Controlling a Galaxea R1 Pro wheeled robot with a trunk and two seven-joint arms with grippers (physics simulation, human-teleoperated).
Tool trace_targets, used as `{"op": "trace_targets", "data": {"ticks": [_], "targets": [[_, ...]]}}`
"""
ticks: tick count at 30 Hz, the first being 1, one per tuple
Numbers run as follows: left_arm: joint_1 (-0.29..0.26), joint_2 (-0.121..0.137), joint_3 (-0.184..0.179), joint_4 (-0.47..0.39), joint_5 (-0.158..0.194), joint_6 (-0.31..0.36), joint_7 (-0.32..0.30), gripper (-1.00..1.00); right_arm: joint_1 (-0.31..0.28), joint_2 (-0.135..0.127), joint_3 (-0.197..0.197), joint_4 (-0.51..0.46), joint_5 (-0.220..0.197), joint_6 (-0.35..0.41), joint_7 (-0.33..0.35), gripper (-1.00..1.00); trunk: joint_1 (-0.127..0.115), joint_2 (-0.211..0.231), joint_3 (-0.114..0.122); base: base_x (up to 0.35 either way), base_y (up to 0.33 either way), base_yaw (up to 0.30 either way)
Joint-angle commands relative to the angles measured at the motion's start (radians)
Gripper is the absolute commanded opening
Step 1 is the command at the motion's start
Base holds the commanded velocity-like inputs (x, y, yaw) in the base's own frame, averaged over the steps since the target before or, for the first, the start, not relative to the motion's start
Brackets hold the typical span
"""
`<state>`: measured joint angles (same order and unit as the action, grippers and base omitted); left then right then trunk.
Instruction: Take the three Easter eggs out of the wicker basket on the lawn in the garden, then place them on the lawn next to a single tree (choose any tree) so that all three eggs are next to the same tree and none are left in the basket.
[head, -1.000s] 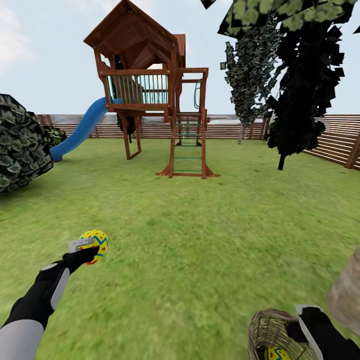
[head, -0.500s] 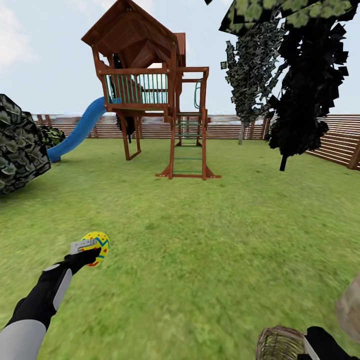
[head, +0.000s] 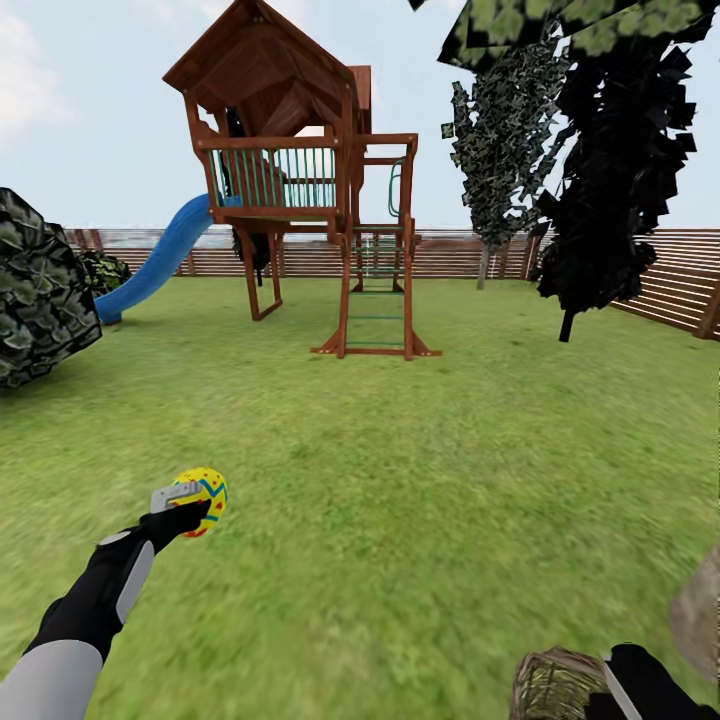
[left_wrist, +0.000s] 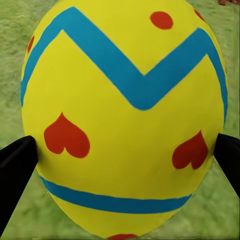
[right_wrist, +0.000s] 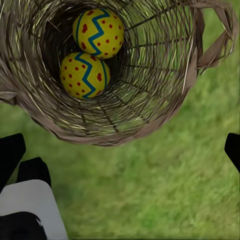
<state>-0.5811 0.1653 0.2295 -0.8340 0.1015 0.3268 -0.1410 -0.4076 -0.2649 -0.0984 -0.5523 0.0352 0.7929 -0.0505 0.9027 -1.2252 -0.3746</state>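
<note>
Between the left gripper jaws sits one Easter egg, clenched at its widest belly; looks smooth, probably slippery. Right gripper hangs open beside the wicker basket.

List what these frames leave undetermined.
- Wicker basket: cut by the head view's bottom edge, inside unseen there; the right wrist view shows two eggs.
- Pale trunk: cropped at the right edge.
- Left gripper: held egg hides the ground beneath.
- Right gripper: only jaw tips visible.
</note>
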Motion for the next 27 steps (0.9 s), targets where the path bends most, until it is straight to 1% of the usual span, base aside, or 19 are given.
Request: {"op": "trace_targets", "data": {"ticks": [1,5,11,27], "targets": [[-0.001,-0.002,0.002,-0.001,0.01,0.008,-0.003,-1.0,-0.001,0.001,-0.003,-0.002,0.003,0.005,0.0,1.0,0.0,-0.001,-0.001,-0.262,0.0,0.0],[-0.001,-0.004,0.002,-0.001,0.01,0.006,-0.003,-1.0,-0.001,0.001,-0.003,-0.002,0.003,0.005,0.0,1.0,0.0,-0.001,-0.001,-0.068,0.0,0.0],[-0.001,-0.004,0.002,-0.001,0.009,0.004,-0.003,-1.0,0.0,0.003,-0.002,-0.002,0.003,0.005,0.0,1.0,0.0,-0.001,-0.001,0.028,0.0,0.0],[-0.001,-0.006,0.001,-0.001,0.01,0.008,-0.005,-1.0,-0.001,0.003,-0.002,0.003,0.003,0.005,0.0,1.0,0.0,-0.001,-0.001,0.329,0.0,0.0]]}}
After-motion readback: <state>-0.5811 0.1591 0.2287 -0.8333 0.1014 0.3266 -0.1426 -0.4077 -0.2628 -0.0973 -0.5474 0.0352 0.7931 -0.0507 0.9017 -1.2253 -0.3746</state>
